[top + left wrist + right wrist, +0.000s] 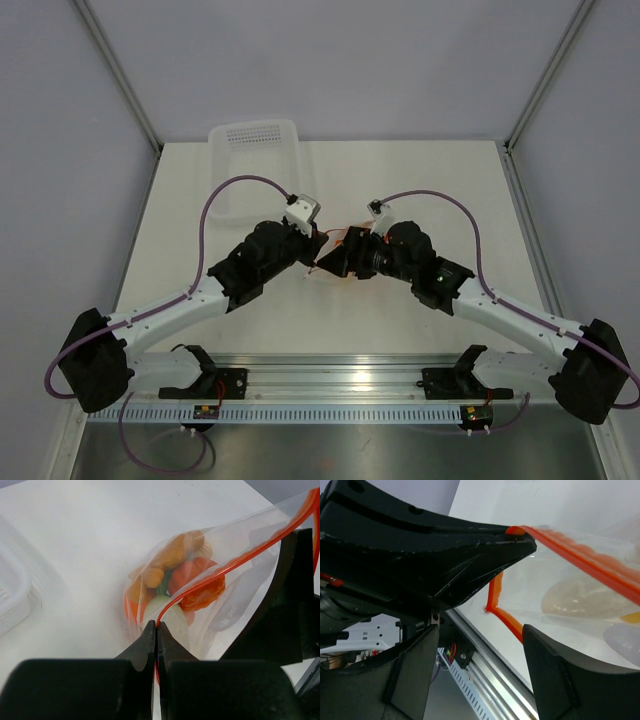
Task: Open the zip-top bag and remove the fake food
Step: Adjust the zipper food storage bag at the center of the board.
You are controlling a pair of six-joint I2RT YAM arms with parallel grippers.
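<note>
The left end effector [157, 628] is clenched on the zip-top bag's [250, 540] orange strip; the right end effector [480, 630] gapes around the lip; the fake food [180, 570] sits inside at centre frame, none removed.

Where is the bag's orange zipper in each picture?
Top external: the zipper strip is a thin orange sliver near the picture's centre.
Left wrist: the strip runs from bottom centre to the top right corner.
Right wrist: it slants from top centre to the right edge.
Shared landmark: the left gripper, jaws shut on the strip.
</note>
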